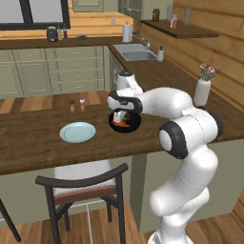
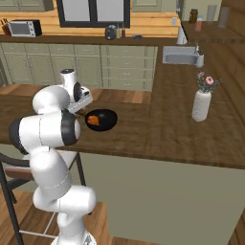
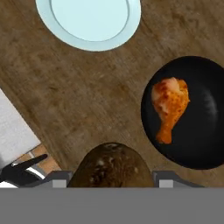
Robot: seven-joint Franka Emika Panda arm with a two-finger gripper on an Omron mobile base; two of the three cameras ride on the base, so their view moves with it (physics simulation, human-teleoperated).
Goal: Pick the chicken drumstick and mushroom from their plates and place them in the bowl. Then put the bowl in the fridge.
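My gripper (image 3: 109,178) is shut on the mushroom (image 3: 109,165), a dark brown speckled lump between the fingertips. It hangs above the wooden counter just beside the black bowl (image 3: 205,131). The glossy orange-brown chicken drumstick (image 3: 169,105) lies inside that bowl. From the left base view the gripper (image 1: 121,116) hovers at the bowl's (image 1: 137,123) left rim, over the drumstick (image 1: 122,124). The right base view shows the bowl (image 2: 109,120) with the drumstick (image 2: 93,119) next to the hand. The pale blue plate (image 3: 87,22) (image 1: 77,132) is bare. The tan plate and the fridge are out of view.
Two small shakers (image 1: 77,105) stand behind the blue plate. A white vase with flowers (image 1: 202,89) sits at the counter's right end. A dark chair (image 1: 81,183) is tucked under the counter's near edge. The sink (image 1: 136,51) is on the far counter.
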